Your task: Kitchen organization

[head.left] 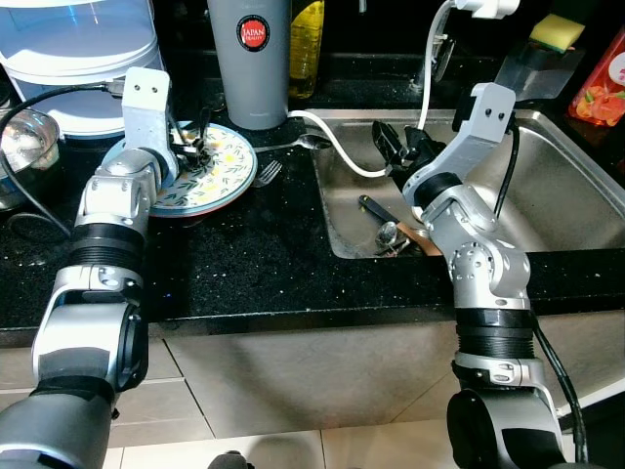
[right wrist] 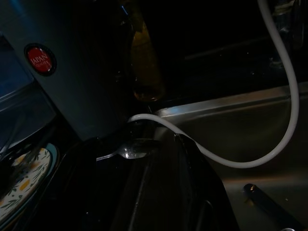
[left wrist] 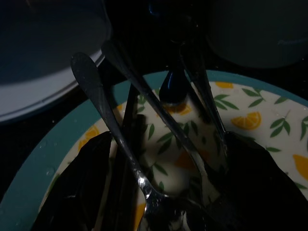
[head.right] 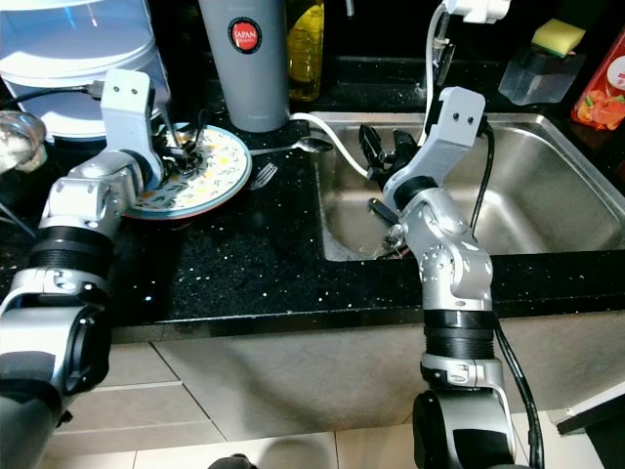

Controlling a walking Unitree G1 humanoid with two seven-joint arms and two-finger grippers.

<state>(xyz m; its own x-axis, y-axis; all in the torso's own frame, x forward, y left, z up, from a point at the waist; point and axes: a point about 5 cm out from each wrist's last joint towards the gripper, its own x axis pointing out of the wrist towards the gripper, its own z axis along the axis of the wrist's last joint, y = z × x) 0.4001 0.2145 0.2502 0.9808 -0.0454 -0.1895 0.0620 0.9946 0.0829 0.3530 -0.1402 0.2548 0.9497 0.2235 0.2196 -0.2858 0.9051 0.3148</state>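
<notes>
Now teal-rimmed, orange-patterned plate (head.left: 220, 166) holds silver cutlery (left wrist: 144, 183).

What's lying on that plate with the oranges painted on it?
Several pieces of cutlery lie on the plate, their metal handles fanned out. The left gripper hovers over them and hides their ends, so I can't tell which are forks or spoons.

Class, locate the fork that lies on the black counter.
In the left eye view the fork lies on the counter between the patterned plate and the sink.
</notes>
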